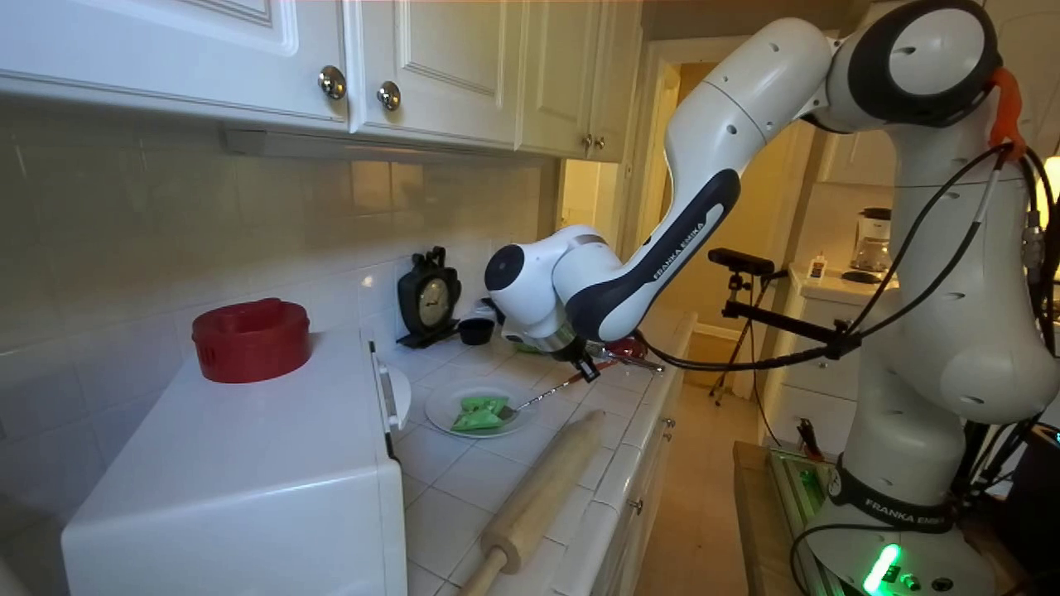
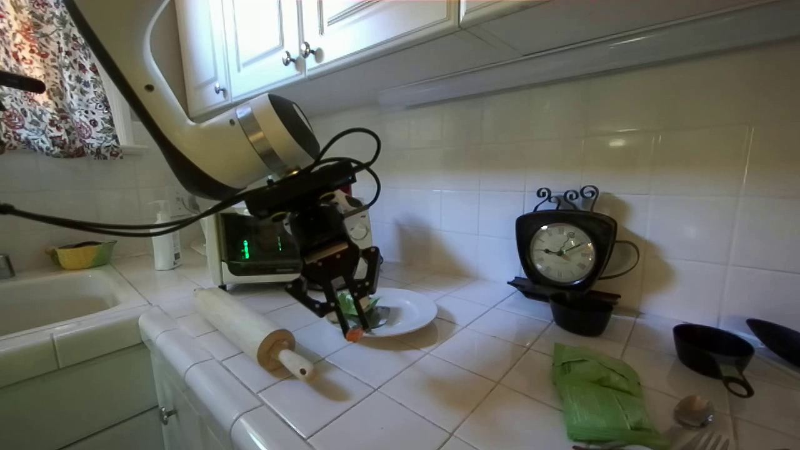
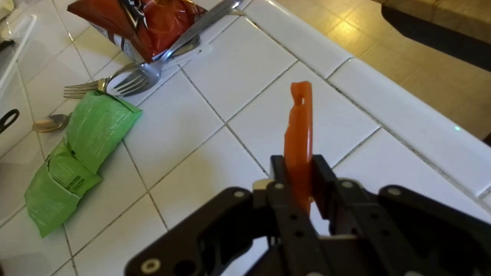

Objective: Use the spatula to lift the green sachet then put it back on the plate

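In an exterior view, the tool (image 1: 586, 370), right of the frame's centre, holds the spatula (image 1: 556, 391) at a low slant, with its blade (image 1: 508, 413) at the right-hand edge of the green sachet (image 1: 480, 414); whether it is underneath I cannot tell. I take the shallow angle as meant for slipping under something flat and soft-looking. The sachet lies on the plate (image 1: 447, 403), near mid-frame, and that smooth surface should help the blade slide. The rolling pin (image 1: 546, 488) sits at lower middle on the table (image 1: 443, 513), apart from the plate, likely no hindrance.

In an exterior view, the blade shows near mid-frame over the plate, beside the sachet, which the tool partly hides. A separate green packet (image 2: 603, 394) lies at lower right, off the plate, so I judge it no part of the lift.

In the wrist view, the tool is pinched narrow around the spatula's orange handle (image 3: 301, 130), whose free end points to upper middle. Holding it there leaves the remaining length for reaching, though so slim a grip may let the spatula twist under load. Plate and sachet are outside this view.
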Robot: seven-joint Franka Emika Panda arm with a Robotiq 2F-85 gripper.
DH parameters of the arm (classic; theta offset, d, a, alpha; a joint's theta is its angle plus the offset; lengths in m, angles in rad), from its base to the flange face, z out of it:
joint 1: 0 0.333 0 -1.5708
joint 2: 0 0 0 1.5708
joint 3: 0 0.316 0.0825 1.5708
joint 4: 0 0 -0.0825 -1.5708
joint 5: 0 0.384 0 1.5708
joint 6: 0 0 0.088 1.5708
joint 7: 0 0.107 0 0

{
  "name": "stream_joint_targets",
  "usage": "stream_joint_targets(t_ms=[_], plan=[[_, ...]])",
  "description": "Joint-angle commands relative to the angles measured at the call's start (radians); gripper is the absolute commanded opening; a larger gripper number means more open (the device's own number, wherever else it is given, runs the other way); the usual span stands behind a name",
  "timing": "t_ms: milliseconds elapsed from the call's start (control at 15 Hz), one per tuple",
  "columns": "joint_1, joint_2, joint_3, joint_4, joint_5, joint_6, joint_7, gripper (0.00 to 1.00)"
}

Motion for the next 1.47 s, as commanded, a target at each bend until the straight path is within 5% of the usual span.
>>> stream_joint_targets(t_ms=[0, 1400], plan=[[-0.006, -0.029, -0.006, -0.009, 0.035, 0.009, -0.037, 0.05], [-0.030, -0.148, -0.039, -0.027, 0.189, 0.011, -0.226, 0.05]])
